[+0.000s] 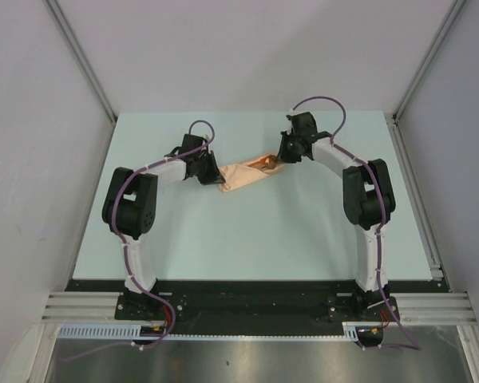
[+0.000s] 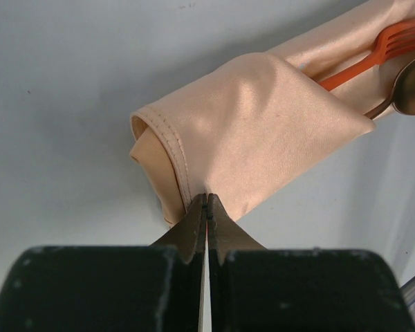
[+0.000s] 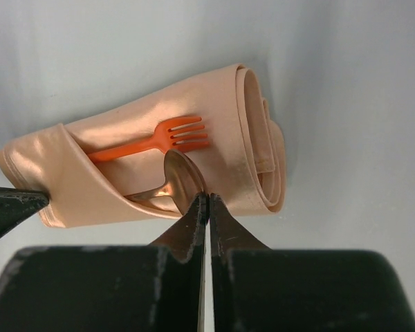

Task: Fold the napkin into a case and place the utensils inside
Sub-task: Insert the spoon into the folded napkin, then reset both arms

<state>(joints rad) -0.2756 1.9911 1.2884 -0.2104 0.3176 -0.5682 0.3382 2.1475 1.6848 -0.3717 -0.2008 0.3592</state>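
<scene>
The napkin is folded into a narrow tan-orange case (image 1: 241, 177) lying mid-table. The orange-red fork (image 3: 152, 142) and the coppery spoon (image 3: 180, 180) are tucked into its diagonal pocket, heads sticking out. My left gripper (image 2: 207, 200) is shut, pinching the near edge of the case (image 2: 263, 124) at its pocket end; the fork (image 2: 373, 55) and spoon (image 2: 411, 86) show at the top right of the left wrist view. My right gripper (image 3: 207, 197) is shut on the edge of the spoon bowl. In the top view the left gripper (image 1: 210, 171) and right gripper (image 1: 283, 155) flank the case.
The pale green table (image 1: 247, 239) is walled by grey panels on the left, back and right. A metal rail (image 1: 415, 191) runs along its right edge. The left gripper's dark fingertip (image 3: 14, 204) shows at the left of the right wrist view.
</scene>
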